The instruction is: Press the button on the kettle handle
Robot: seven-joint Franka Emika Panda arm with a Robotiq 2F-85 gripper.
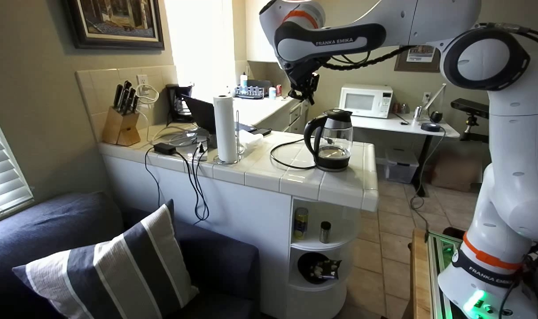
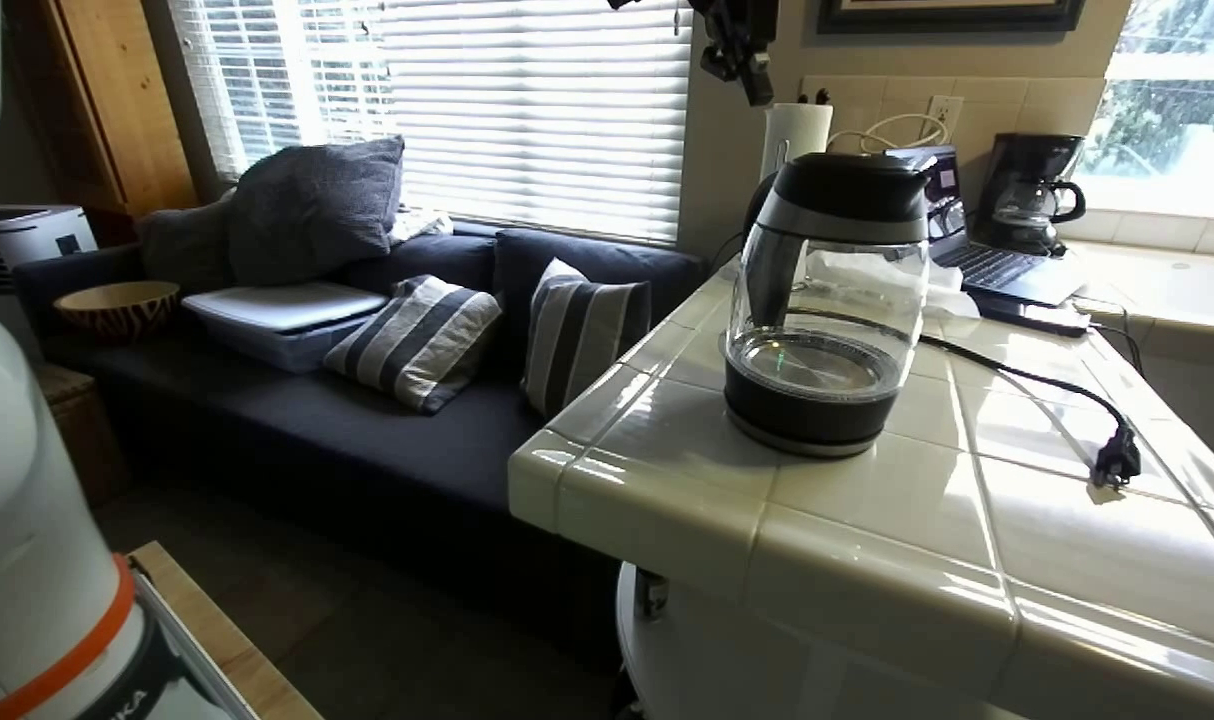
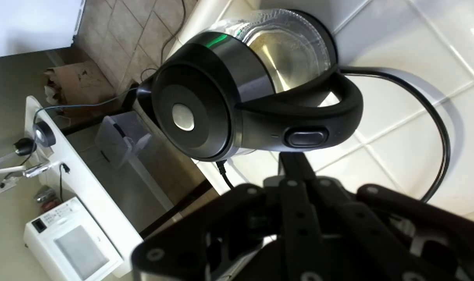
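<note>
Glossy tiled worktop [image 2: 887, 500], clear glass kettle [image 1: 335, 138], black curved handle [image 3: 293, 118], oval button [image 3: 306, 137]; hand [image 3: 296, 158] clenched; arm [image 1: 402, 26] reads "FRANKA EMIKA".

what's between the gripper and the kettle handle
Only open air: in an exterior view, nothing shows between the gripper and the kettle handle below it.

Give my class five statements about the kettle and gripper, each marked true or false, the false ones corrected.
1. The kettle stands on the tiled counter. True.
2. In both exterior views, the gripper hangs higher than the kettle. True.
3. The gripper is spread wide open. False: it is shut.
4. The wrist view shows the button on the kettle handle. True.
5. The kettle is plugged into the wall. False: its plug lies on the counter.
</note>
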